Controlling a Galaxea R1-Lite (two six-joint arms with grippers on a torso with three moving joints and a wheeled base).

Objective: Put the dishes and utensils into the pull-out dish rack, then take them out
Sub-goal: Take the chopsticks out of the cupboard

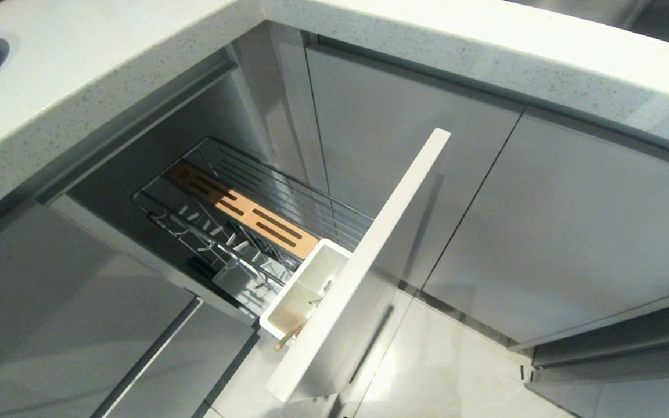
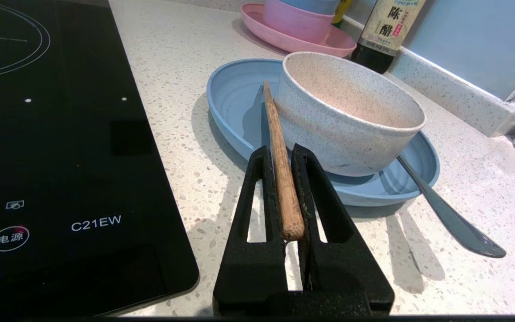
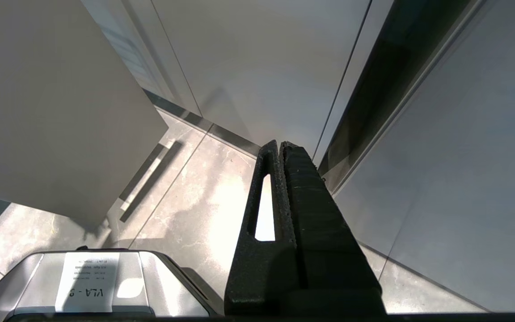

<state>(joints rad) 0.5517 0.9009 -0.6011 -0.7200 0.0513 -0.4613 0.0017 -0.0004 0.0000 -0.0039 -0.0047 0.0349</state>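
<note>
In the left wrist view my left gripper (image 2: 280, 150) is shut on the thick end of a light-wood chopstick (image 2: 275, 129). The chopstick's far end reaches over the light-blue plate (image 2: 230, 103), beside the white bowl (image 2: 342, 129) that stands on it. A silver metal piece (image 2: 454, 219) leans on the plate's rim. In the head view the pull-out dish rack (image 1: 311, 203) stands open; its white utensil cup (image 1: 305, 284) holds another chopstick (image 1: 289, 337) and a metal piece (image 1: 320, 293). The right gripper (image 3: 280, 144) is shut and empty, hanging above the floor.
A black induction hob (image 2: 61, 134) lies beside the plate. A pink plate with stacked bowls (image 2: 297, 31) and a vinegar bottle (image 2: 385, 31) stand behind it by the wall. The rack's tall front panel (image 1: 369, 255) juts out before the cabinet doors.
</note>
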